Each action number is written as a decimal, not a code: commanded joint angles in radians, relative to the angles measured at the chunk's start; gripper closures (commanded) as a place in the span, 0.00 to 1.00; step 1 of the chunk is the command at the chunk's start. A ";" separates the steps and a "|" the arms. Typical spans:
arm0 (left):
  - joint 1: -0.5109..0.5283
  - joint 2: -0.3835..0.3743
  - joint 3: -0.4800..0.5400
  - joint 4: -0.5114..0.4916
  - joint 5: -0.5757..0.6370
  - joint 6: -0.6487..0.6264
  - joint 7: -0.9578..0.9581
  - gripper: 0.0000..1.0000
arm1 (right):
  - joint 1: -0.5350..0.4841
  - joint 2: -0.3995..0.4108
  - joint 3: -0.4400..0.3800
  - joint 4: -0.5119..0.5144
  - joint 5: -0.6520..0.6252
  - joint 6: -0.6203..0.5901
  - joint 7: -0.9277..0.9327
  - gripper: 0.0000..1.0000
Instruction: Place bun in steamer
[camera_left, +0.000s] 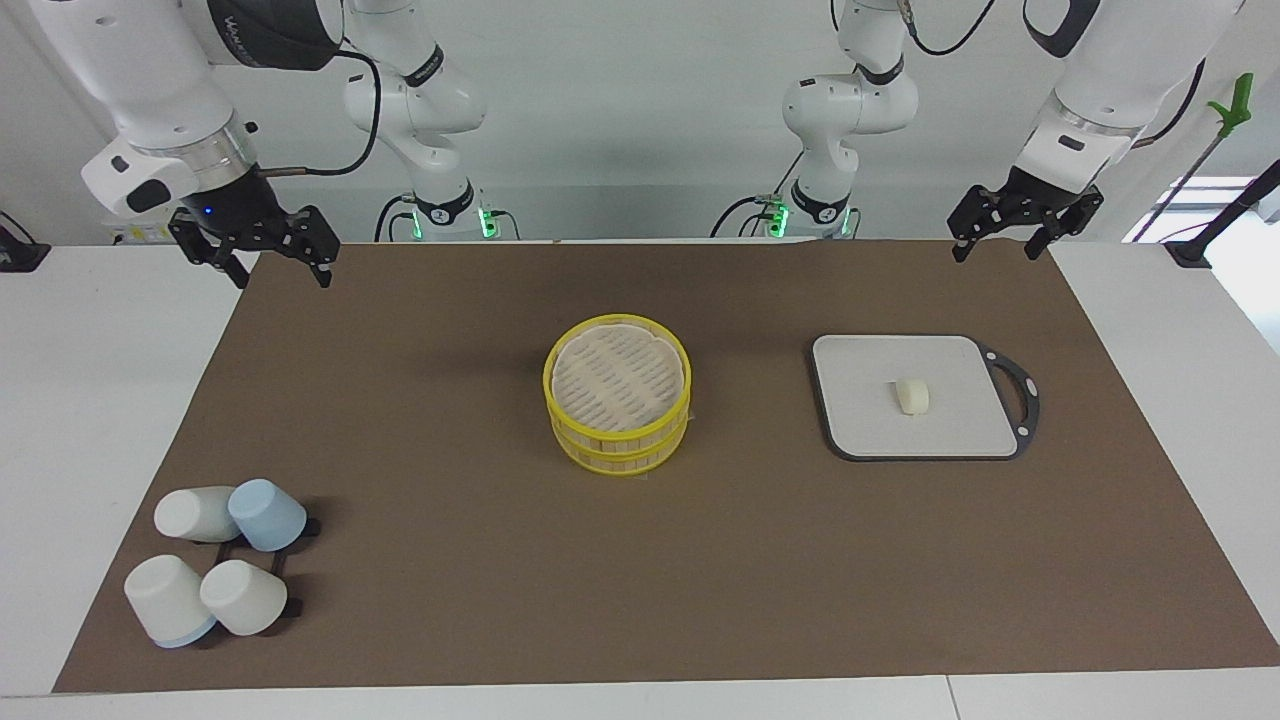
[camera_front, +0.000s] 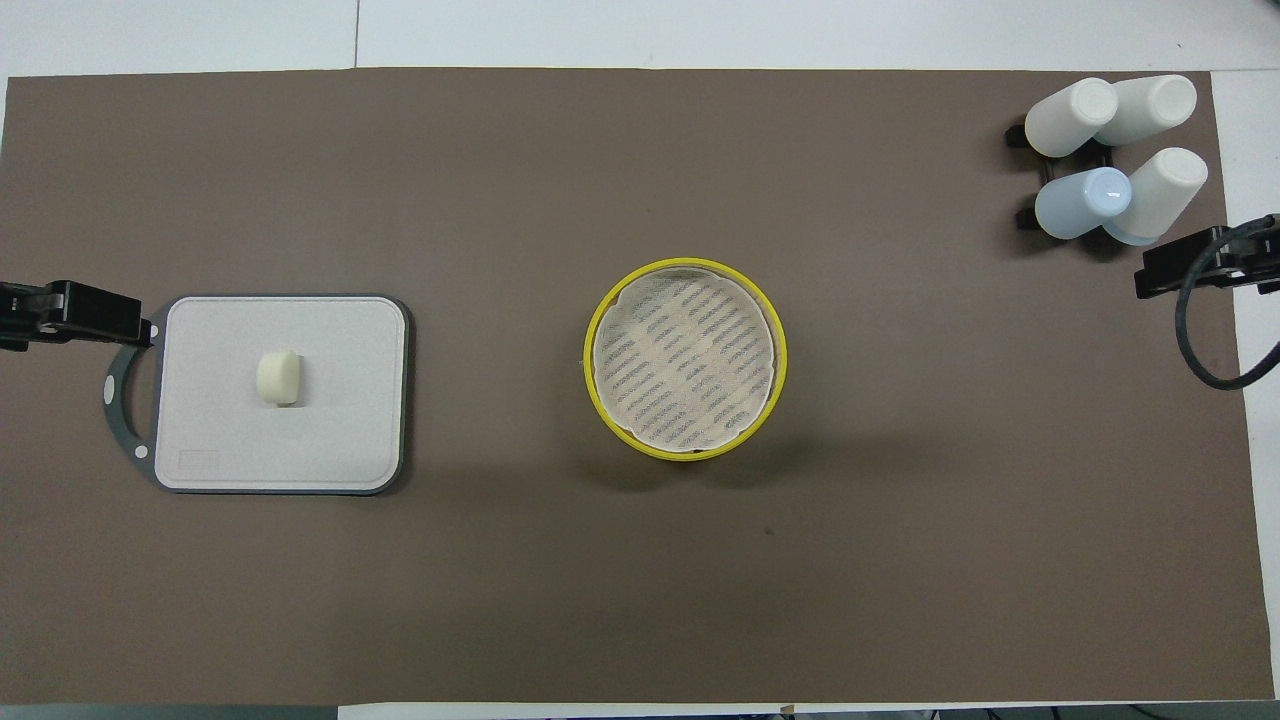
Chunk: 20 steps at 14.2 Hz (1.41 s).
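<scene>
The bun (camera_left: 911, 396) is a small cream-white lump lying on a flat grey board (camera_left: 870, 410) toward the left arm's end of the table. It also shows in the overhead view (camera_front: 279, 377). The steamer (camera_left: 615, 455) is a round yellow-rimmed basket of two stacked tiers at the mat's middle, with a pale perforated surface inside its top rim (camera_front: 592, 370). My left gripper (camera_left: 1000, 240) is open and empty, raised over the mat's edge at its own end. My right gripper (camera_left: 278, 262) is open and empty, raised over the mat's corner at its end. Both arms wait.
Several white and pale blue cups (camera_left: 220, 565) lie on a black rack at the right arm's end, farther from the robots than the steamer; they show in the overhead view (camera_front: 1110, 150) too. The board (camera_front: 340, 420) has a dark handle loop. A brown mat (camera_left: 450, 600) covers the table.
</scene>
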 joint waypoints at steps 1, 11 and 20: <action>0.003 -0.018 0.001 -0.026 0.016 0.020 0.015 0.00 | -0.005 0.001 0.002 0.005 -0.008 0.002 -0.026 0.00; 0.018 -0.045 0.011 -0.183 0.015 0.153 0.022 0.00 | 0.364 0.393 0.230 0.373 -0.086 0.045 0.518 0.00; 0.073 0.108 0.010 -0.628 0.015 0.799 0.041 0.00 | 0.530 0.458 0.233 0.101 -0.167 0.398 0.692 0.00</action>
